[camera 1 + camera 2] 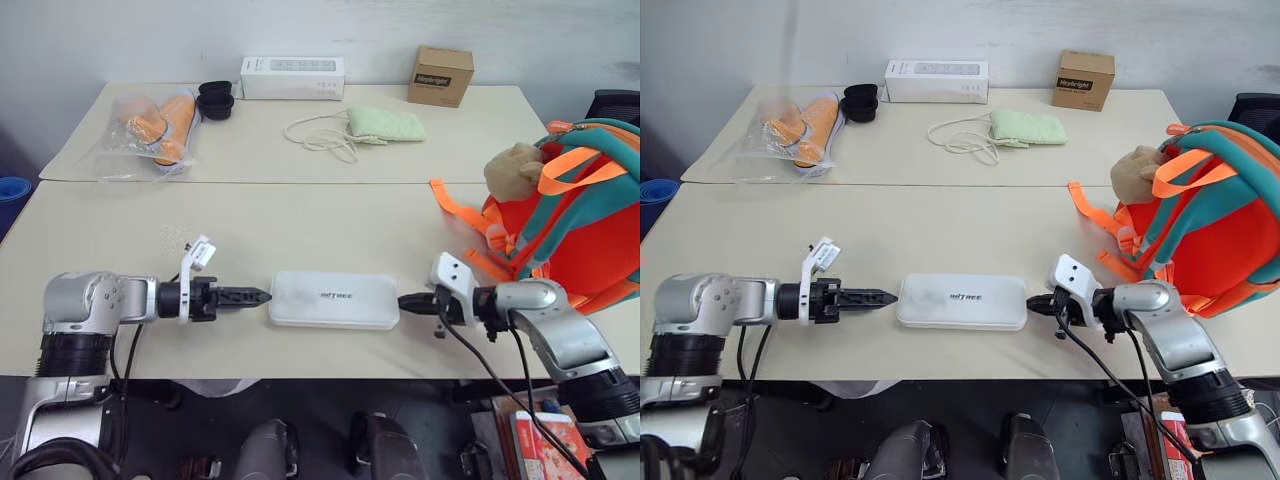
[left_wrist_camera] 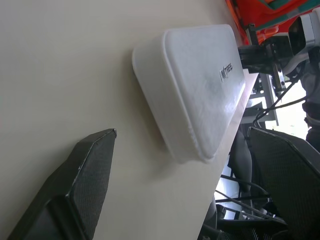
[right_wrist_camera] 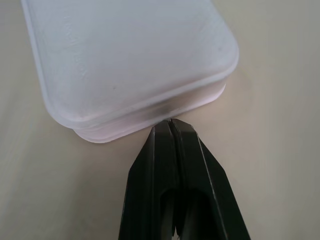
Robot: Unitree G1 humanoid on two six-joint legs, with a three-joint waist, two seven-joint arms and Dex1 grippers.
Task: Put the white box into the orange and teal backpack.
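**A:** Where does your flat, oblong white plastic box with rounded corners (image 1: 333, 299) lie right now?

**B:** Flat on the cream tabletop (image 1: 300, 220), close to the near edge and about midway along it. Its long axis runs side to side, parallel to that near edge, with the dark lettering facing up.

**A:** So which arm do you count as nearer?

**B:** Neither by much. The box sits between them, end to end. Your left gripper (image 1: 252, 296) points at the left short end from just beside it, with its two black fingers (image 2: 82, 186) spread wide apart and nothing between them. Your right gripper (image 1: 410, 302) points at the right short end, fingers pressed together into a single tip that looks to be touching the box's rim, or very nearly.

**A:** And the bulky orange fabric backpack with teal trim (image 1: 580, 215)?

**B:** It stands at the right-hand edge of the table, beyond your right arm, a tan plush toy (image 1: 512, 168) on it. I'd judge the box must travel rightward along its own length, so the left end is the one to take hold of or push from.
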